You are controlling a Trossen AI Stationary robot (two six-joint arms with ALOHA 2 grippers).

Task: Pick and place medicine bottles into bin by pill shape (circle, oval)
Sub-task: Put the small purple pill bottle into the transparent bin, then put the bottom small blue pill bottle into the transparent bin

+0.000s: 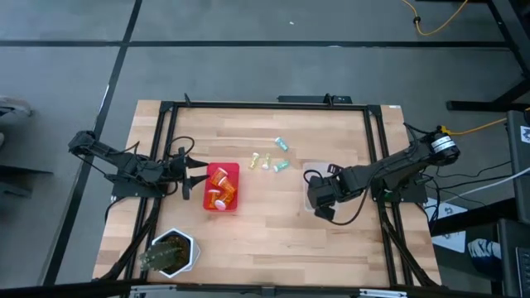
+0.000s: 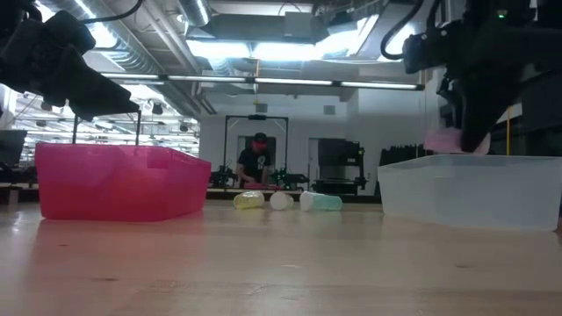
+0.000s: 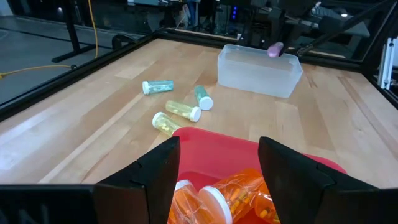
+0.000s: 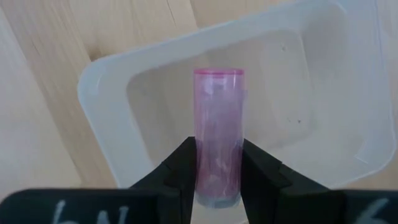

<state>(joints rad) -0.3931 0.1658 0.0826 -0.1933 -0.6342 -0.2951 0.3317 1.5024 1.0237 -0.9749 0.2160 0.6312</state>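
My right gripper [image 1: 321,199] is shut on a small translucent pink medicine bottle [image 4: 217,118] and hangs over the clear bin [image 4: 118,93] at the table's right. The low view shows the pink bottle [image 2: 443,140] just above that bin's rim [image 2: 465,160]. Several small teal and yellow-green bottles [image 1: 273,157] lie on their sides mid-table. Orange bottles with white caps [image 3: 239,196] lie in the red bin [image 1: 222,187]. My left gripper [image 1: 195,172] waits open over the red bin's left edge. My right gripper pinches the pink bottle between its two fingers [image 4: 180,174], on the round wall near the end closest to the wrist [image 4: 217,186]. The fingers come from above, pointing steeply down and lying across the bottle. It hangs clear, its free end pointing sideways over the clear bin.
A white hexagonal pot [image 1: 174,252] with dark contents stands at the near left corner. A black frame [image 1: 265,105] rims the wooden table. Bare wood lies between the two bins and along the near edge. A person [image 2: 257,158] shows far behind the table.
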